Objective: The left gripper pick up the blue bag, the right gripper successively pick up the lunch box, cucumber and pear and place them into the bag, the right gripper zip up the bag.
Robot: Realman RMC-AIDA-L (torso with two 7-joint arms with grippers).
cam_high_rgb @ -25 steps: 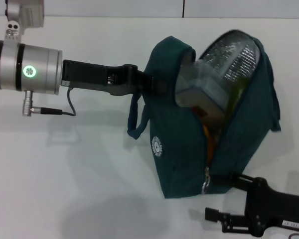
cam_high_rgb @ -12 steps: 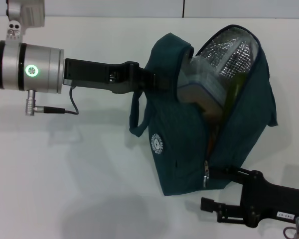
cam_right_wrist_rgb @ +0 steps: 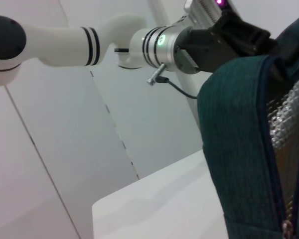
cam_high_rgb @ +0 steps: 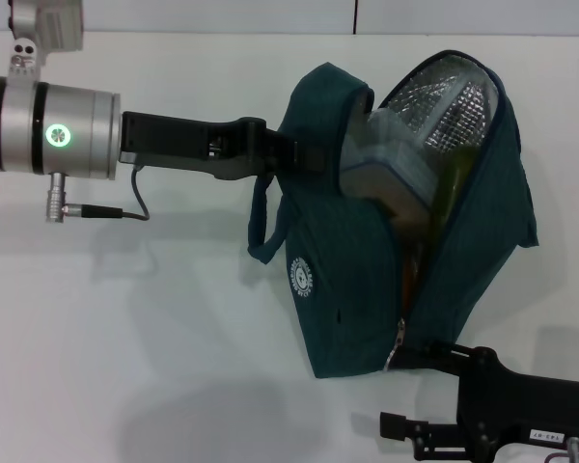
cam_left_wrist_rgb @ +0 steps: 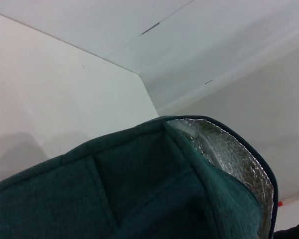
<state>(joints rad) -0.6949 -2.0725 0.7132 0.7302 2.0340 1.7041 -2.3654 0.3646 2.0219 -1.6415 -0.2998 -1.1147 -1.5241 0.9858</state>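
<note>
Packing looks pretty much done. The blue bag (cam_high_rgb: 367, 289) stands open on the tabletop (cam_high_rgb: 125, 318), with the lunch box (cam_high_rgb: 386, 169) poking out of its mouth and something green and something orange wedged under it, likely the cucumber and pear. Left hand (cam_high_rgb: 304, 159) is pinching the bag's rim. Only zipping remains. Right hand (cam_high_rgb: 410, 391), spread, is beside the bag's base, near the zipper pull (cam_high_rgb: 398, 349).
</note>
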